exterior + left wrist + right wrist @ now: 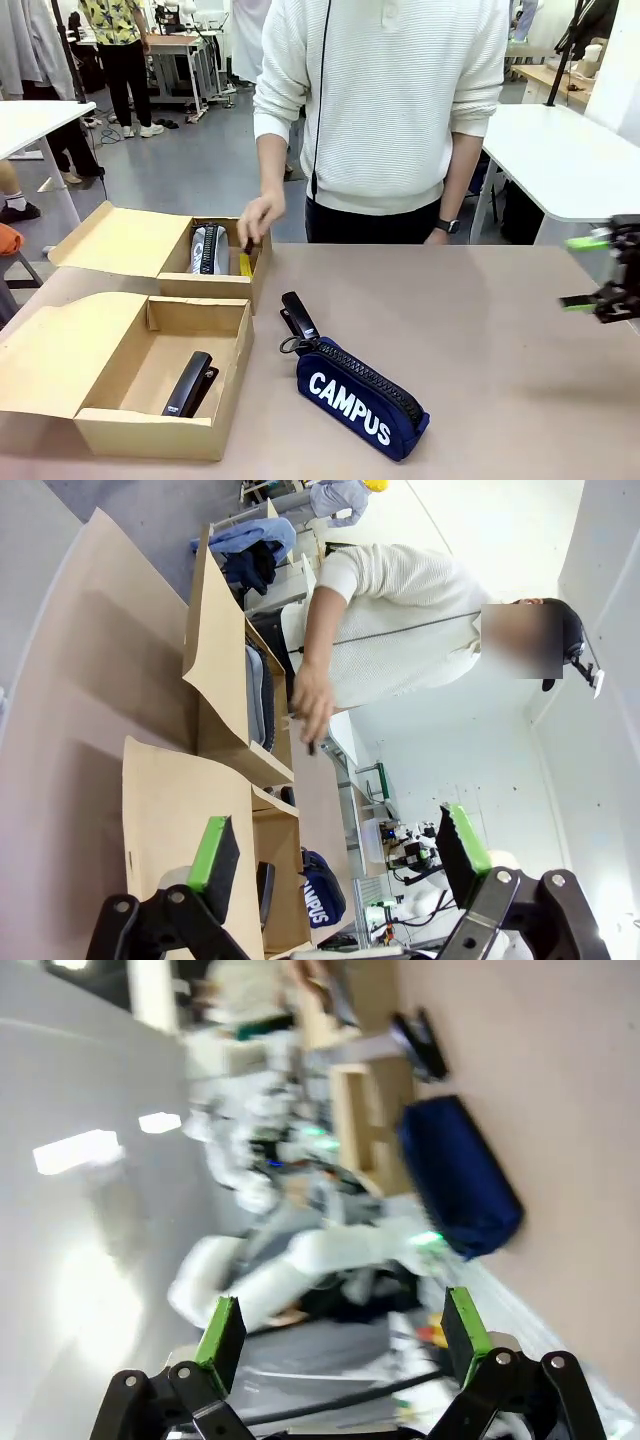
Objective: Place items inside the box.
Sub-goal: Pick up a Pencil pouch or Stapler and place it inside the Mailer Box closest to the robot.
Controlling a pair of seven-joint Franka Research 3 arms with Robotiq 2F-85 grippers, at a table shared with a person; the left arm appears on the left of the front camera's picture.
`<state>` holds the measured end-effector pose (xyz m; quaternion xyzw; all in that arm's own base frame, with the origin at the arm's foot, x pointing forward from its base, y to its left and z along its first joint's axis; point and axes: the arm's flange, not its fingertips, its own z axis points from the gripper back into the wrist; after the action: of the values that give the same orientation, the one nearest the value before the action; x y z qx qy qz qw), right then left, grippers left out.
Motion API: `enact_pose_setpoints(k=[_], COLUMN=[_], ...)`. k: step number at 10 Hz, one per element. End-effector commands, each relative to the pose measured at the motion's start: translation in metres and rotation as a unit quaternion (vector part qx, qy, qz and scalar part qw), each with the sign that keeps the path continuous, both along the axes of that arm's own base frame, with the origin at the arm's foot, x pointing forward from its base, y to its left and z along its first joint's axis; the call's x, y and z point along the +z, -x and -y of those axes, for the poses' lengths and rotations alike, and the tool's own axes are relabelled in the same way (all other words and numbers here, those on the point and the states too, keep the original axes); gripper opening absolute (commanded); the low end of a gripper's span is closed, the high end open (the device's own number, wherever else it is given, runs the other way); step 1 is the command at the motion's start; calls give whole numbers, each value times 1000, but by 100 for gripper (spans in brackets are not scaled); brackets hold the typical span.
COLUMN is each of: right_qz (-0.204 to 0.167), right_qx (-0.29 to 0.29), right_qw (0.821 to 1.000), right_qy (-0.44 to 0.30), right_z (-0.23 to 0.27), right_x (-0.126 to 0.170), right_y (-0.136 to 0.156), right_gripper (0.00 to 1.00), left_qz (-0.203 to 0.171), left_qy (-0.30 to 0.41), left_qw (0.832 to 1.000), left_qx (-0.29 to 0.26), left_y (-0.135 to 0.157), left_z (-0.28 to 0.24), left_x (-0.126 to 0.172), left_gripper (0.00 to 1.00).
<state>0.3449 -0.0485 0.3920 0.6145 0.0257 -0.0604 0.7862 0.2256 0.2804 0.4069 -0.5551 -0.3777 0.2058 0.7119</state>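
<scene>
The box [110, 425], wide, shallow and brown, stands at the near left with its flap laid open; a black stapler [190, 385] lies inside. To its right on the table are the navy "CAMPUS" pencil case [360, 400] and another black stapler [298, 318]. A yellow utility knife [245, 265] lies in the narrower box [205, 285] behind. My right gripper [590, 272] hangs open and empty at the far right edge, well away from the items. In its wrist view the right gripper [340, 1325] faces the pencil case [460, 1175]. My left gripper [335, 855] is open above the box flap [180, 820].
The person stands across the table, one hand [260, 215] over the narrower box with a small dark thing in its fingers. That box also holds a grey-and-black item [210, 248]. Bare tabletop [480, 330] stretches between the pencil case and my right gripper. White tables stand behind.
</scene>
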Motion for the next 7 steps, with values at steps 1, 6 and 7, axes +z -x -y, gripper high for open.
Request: enact_pose_setpoints(k=[1, 6, 7], right_qz=[98, 125, 180], right_qx=[105, 210, 251], right_qw=[971, 938, 905], right_qy=[191, 246, 292], right_z=[-142, -282, -331], right_x=[30, 23, 16], right_y=[1, 50, 76], right_gripper=[100, 100, 100], left_qz=[15, 15, 15], left_qy=[0, 0, 0], left_qw=[1000, 1000, 1000], left_qx=[3, 3, 3], left_y=[1, 1, 1], left_z=[4, 4, 4], left_x=[0, 0, 0], left_gripper=[100, 100, 100])
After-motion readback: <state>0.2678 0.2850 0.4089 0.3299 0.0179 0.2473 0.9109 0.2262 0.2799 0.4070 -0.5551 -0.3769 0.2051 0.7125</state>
